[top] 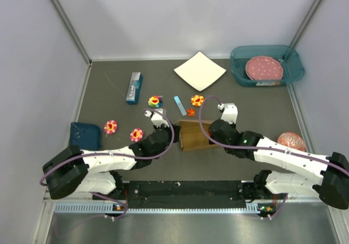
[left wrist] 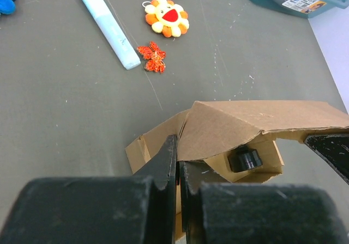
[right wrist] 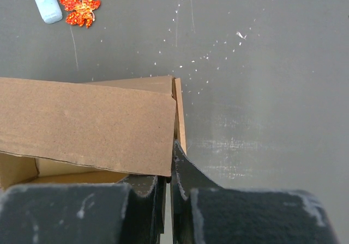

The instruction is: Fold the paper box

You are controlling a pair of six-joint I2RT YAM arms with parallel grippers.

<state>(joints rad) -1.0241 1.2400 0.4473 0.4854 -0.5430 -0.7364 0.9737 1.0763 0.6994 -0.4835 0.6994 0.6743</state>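
The paper box (top: 192, 135) sits mid-desk toward the near edge, half formed: its sides stand, but the lid hangs loose, untucked. Left fingers (left wrist: 166, 165) and right fingers (right wrist: 188, 173) each pinch tight on one side. The dark grey desk (top: 256, 108) looks scuffed, and pale panels (top: 163, 15) enclose it.

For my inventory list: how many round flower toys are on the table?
4. A far-left pink flower and a nearer pink flower, left of the paper box; a multicoloured flower and an orange flower beyond it. The arms may hide more.
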